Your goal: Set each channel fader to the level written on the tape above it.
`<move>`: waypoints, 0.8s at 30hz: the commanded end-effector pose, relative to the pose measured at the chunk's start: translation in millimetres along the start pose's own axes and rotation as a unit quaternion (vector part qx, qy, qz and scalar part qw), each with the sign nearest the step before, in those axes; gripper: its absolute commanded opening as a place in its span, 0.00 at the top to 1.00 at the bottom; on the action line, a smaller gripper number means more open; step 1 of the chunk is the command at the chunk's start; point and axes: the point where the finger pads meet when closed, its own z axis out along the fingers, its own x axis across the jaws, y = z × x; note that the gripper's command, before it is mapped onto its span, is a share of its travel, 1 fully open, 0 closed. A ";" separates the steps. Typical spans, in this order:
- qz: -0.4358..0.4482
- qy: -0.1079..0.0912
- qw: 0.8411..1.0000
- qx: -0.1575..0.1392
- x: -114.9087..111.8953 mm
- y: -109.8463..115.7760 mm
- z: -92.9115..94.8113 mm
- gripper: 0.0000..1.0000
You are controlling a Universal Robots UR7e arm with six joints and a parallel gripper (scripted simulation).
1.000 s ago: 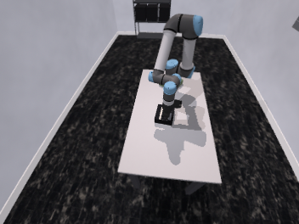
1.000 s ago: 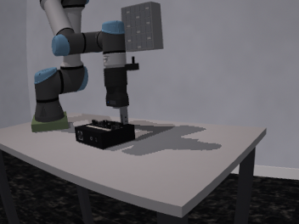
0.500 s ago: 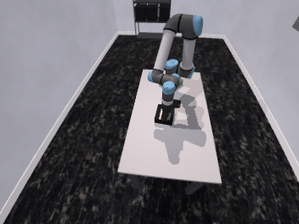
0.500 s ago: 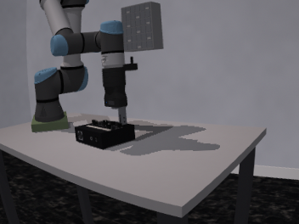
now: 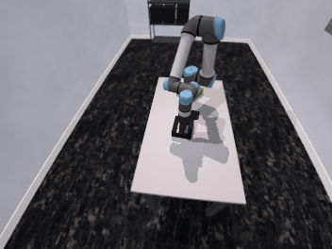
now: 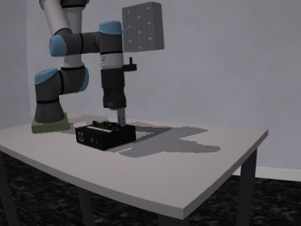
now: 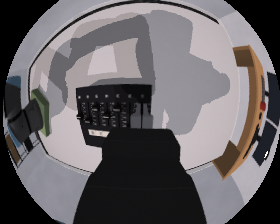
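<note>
The lighting desk [image 5: 181, 131] [image 6: 105, 136] [image 7: 110, 110] is a small black box standing on the white table [image 5: 189, 172] [image 6: 171, 173]. Its top shows rows of small faders in the wrist view; tape labels and cap positions are too small to read. My gripper [image 6: 121, 122] [image 5: 187, 120] points straight down with its fingers shut, the tips at the desk's top on its right part. In the wrist view the dark gripper body [image 7: 140, 178] covers the near side of the desk, so I cannot tell which fader the tips touch.
The arm's base stands on a green block [image 6: 50, 125] at the table's back end. A dark shelf unit [image 5: 169, 11] stands against the far wall. A grey panel [image 6: 143, 26] hangs on the wall behind the arm.
</note>
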 end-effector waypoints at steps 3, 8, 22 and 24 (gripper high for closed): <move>0.000 0.001 1.000 -0.001 0.4 4.8 -0.5 1.00; 0.000 0.001 1.000 -0.001 0.4 7.8 -0.5 1.00; 0.000 0.001 1.000 -0.001 0.4 13.8 -0.5 1.00; 0.000 0.001 1.000 -0.001 0.4 14.7 -0.5 1.00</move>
